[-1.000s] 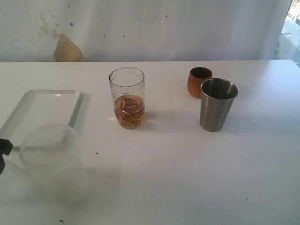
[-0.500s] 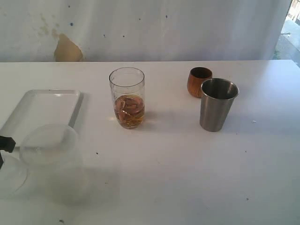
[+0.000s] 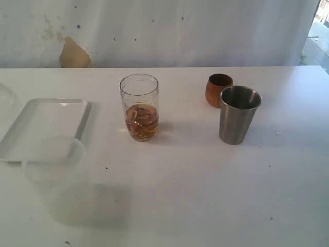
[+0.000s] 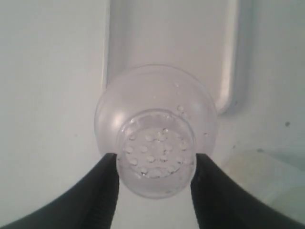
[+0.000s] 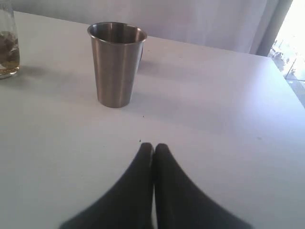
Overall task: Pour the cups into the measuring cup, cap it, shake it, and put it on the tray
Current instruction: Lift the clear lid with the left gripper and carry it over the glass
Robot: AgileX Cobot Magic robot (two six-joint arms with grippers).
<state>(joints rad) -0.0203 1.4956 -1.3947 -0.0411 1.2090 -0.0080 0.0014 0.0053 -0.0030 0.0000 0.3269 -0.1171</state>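
The left gripper (image 4: 155, 168) is closed on a clear domed cap (image 4: 155, 114). Its two dark fingers (image 4: 102, 191) press the cap's narrow perforated end from either side, and small droplets cling to the plastic. In the left wrist view the tray (image 3: 46, 118) shows behind the cap. The tray lies flat at the left of the white table (image 3: 205, 195), with nothing on its bare floor.

A wide frosted container (image 3: 51, 154) stands just at the tray's near edge, and its rim overlaps that edge in the exterior view. To the right of the tray, near the table's middle, the measuring cup (image 3: 139, 107) stands upright and uncapped. Amber liquid with brownish pieces fills its lower part.

The right gripper (image 5: 153, 149) is fully closed on nothing, its fingertips touching, well above the bare table on the near side of the steel tumbler (image 3: 239, 114). The tumbler stands upright at the right. The wooden cup (image 3: 219, 89) is also upright, just beyond it and slightly to the left, very close, though I cannot tell whether the two touch
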